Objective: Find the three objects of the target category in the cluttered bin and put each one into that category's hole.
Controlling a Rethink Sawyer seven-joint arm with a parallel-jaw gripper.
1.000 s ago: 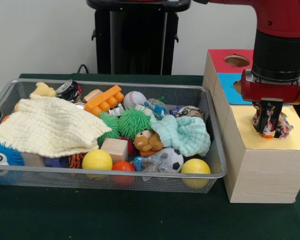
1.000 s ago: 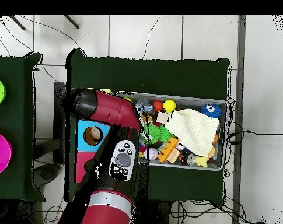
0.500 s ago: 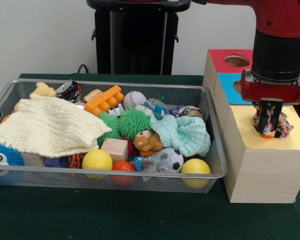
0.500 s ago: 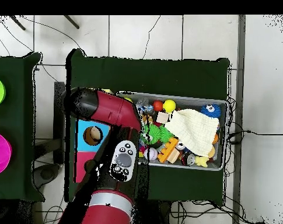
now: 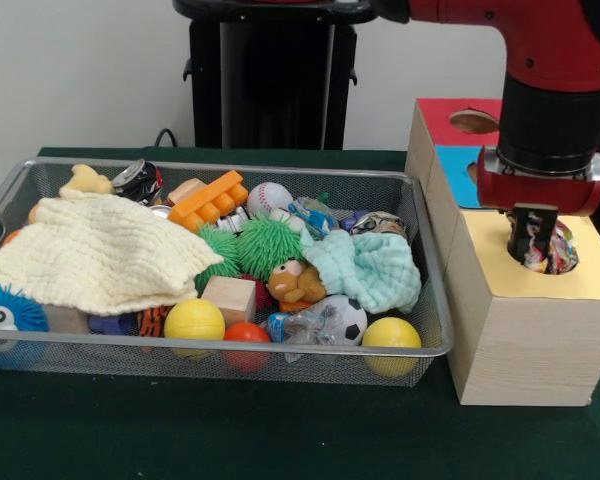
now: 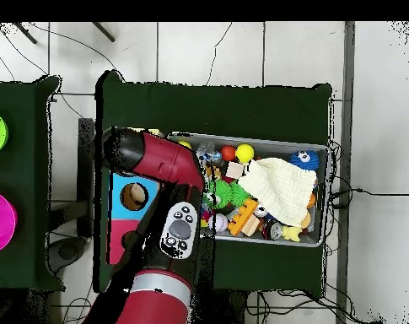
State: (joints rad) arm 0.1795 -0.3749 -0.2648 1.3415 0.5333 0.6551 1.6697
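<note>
Since a second ago we see the crumpled patterned cloth (image 5: 553, 250) sitting lower: it stood up on the yellow panel (image 5: 590, 275) of the wooden box (image 5: 520, 340), and it now lies sunk in that panel's hole, only its top showing above the rim. Our jaws (image 5: 532, 240) are at the hole; we cannot tell whether they are clenched on it or released.

Nearest along the wire bin (image 5: 280, 352), on the green worktop (image 5: 230, 430), lie a yellow ball (image 5: 194, 321), an orange ball (image 5: 245, 334), a black-and-white football (image 5: 342, 318) and a second yellow ball (image 5: 391, 334). At the near left corner sits a blue spiky toy (image 5: 8, 312). A wooden block (image 5: 229, 297) and a small brown figure (image 5: 294, 283) come just behind the balls. A cream cloth (image 5: 95, 250) covers the bin's left half; a mint cloth (image 5: 370, 268) lies bunched on the right. Between them sit green spiky balls (image 5: 255, 245). Farther back are an orange toy brick (image 5: 209, 197), a baseball (image 5: 269, 197) and a crushed can (image 5: 138, 180).

Beyond the yellow panel the box top turns blue (image 5: 458, 175), then red (image 5: 450, 112) with its own round hole (image 5: 474, 122).
</note>
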